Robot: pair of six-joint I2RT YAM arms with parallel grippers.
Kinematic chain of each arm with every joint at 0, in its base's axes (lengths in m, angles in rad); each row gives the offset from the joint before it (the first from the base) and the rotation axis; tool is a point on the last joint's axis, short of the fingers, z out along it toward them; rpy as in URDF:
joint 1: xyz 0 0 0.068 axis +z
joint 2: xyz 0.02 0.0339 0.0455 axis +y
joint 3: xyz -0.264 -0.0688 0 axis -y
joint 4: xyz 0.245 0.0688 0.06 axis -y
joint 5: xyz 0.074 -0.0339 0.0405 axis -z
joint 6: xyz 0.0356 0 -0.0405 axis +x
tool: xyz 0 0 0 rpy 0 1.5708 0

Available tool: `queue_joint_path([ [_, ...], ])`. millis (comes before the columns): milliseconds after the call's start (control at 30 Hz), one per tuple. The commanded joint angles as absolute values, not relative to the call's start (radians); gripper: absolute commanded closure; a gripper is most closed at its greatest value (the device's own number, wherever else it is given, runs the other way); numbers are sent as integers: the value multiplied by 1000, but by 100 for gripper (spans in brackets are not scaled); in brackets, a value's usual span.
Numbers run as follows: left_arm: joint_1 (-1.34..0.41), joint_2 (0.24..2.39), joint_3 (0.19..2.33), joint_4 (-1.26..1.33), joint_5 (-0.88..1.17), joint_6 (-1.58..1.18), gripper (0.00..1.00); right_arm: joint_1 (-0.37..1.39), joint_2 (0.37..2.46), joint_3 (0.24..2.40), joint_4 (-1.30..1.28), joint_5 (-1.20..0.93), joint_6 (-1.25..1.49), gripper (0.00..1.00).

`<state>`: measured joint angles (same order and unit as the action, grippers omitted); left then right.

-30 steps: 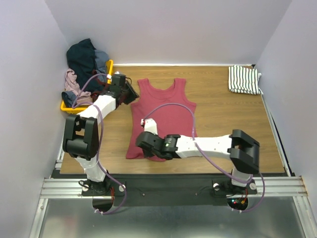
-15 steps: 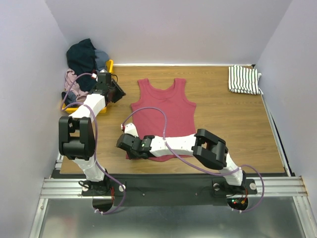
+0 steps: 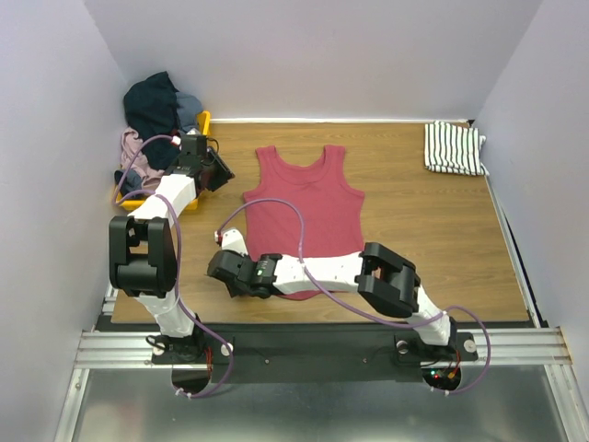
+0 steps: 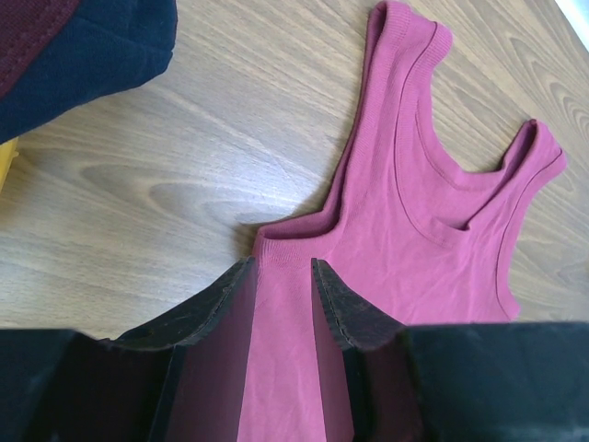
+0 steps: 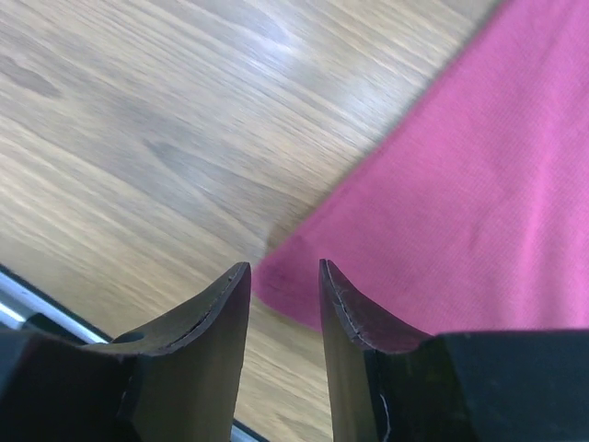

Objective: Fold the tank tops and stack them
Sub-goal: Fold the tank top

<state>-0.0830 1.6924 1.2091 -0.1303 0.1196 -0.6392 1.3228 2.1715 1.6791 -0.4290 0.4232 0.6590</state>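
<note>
The dark red tank top (image 3: 308,212) lies flat and face up in the middle of the table, straps toward the back. The striped tank top (image 3: 453,147) lies folded at the back right corner. My left gripper (image 3: 222,171) is part open and high over the red top's left underarm edge; in the left wrist view the left gripper (image 4: 281,269) has red cloth (image 4: 442,230) between its fingers. My right gripper (image 3: 225,276) is open over the top's front left hem corner; in the right wrist view the right gripper (image 5: 282,272) straddles that corner (image 5: 460,184).
A yellow tray (image 3: 204,120) at the back left holds a heap of dark and pink clothes (image 3: 156,106). Dark blue cloth (image 4: 92,46) lies close to my left gripper. The table's front edge and metal rail (image 5: 18,308) are just beside my right gripper.
My right arm has swung left along the red top's hem from its middle to the front left corner. My left gripper drew back a little to the left, then held still.
</note>
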Motion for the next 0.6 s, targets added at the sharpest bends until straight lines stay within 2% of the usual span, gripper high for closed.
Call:
queue_joint_path([
  [0,-74,1675,1250,-133,127,-615,58,1333,2209,1736,-410,442,649,58],
  [333,-69,1680,1250,-127,147,-611,58,1333,2269,1737,-411,448,663,57],
  [400,-69,1681,1249,-126,150,-609,58,1333,2266,1726,-410,442,666,62],
  [433,-69,1681,1246,-124,152,-611,58,1333,2249,1701,-411,439,675,70],
  [467,-69,1681,1238,-123,155,-614,58,1333,2234,1681,-411,442,681,75],
  [567,-72,1671,1198,-101,169,-630,58,1333,2152,1585,-410,453,698,83],
])
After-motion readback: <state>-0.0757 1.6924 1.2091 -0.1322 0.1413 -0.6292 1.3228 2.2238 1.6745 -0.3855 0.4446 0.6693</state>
